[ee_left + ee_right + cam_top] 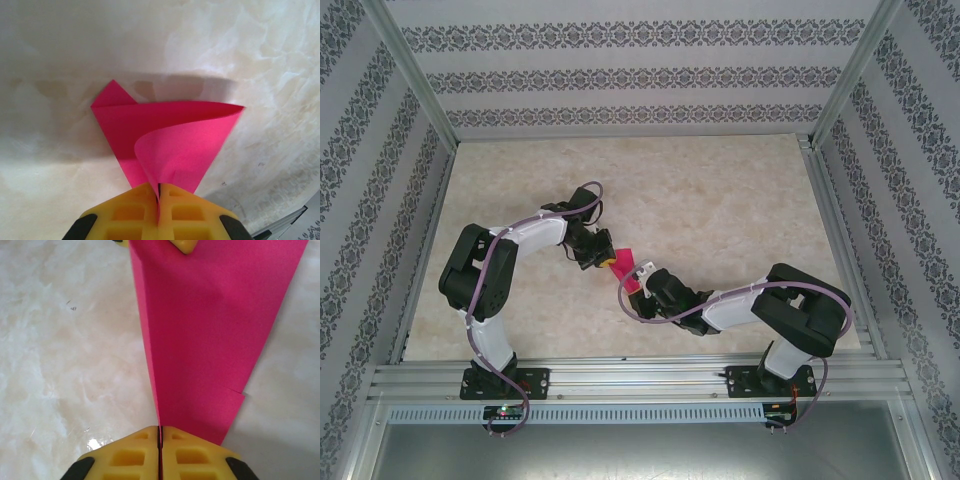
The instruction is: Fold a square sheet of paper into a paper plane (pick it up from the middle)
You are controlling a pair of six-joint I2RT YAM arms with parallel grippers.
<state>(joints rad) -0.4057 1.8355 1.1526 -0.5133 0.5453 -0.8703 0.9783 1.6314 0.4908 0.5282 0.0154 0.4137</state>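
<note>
Near the middle of the table (740,200), the left gripper (159,192) and right gripper (160,432) each pinched an end of the pink paper (175,135), folded pointy already but with one flap curling loose, so no plane yet.

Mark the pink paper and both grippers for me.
pink paper (185,145), left wrist view, curled upper layer.
left gripper (159,189), left wrist view, between its fingertips.
right gripper (160,430), right wrist view, between its fingertips.
</note>
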